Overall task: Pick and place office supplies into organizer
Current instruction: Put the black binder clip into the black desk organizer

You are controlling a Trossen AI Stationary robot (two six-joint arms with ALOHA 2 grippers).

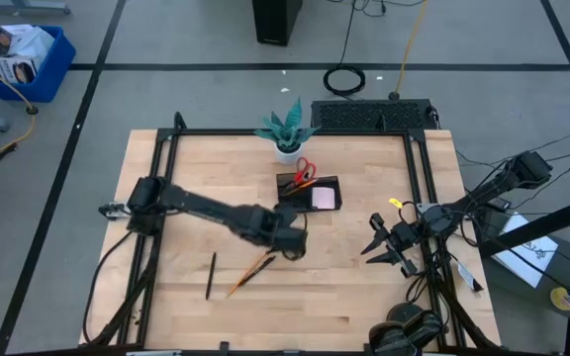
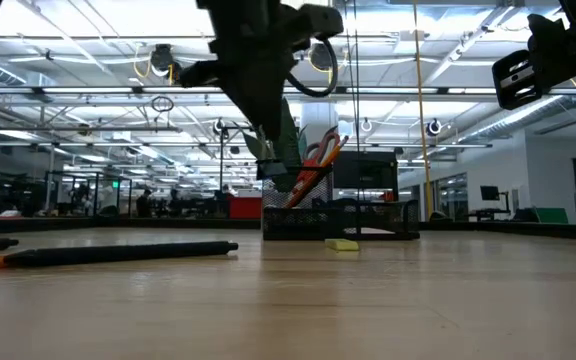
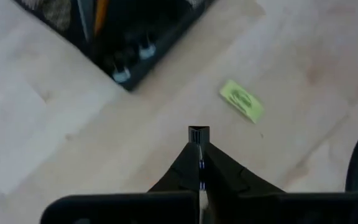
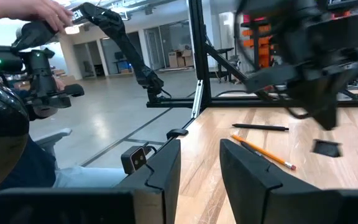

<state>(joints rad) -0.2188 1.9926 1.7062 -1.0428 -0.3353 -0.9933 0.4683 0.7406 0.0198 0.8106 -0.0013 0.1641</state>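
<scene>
Near the desk's middle, the left pincer hung shut and empty.
Beside it lay a small yellow-green eraser, close by the black mesh organizer; the right pincer waited part-open, empty, near the right edge.

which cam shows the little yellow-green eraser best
The left wrist view: the yellow-green eraser lies flat on bare wood, fully visible. The low view shows it edge-on before the organizer; the other views barely show it.
</scene>
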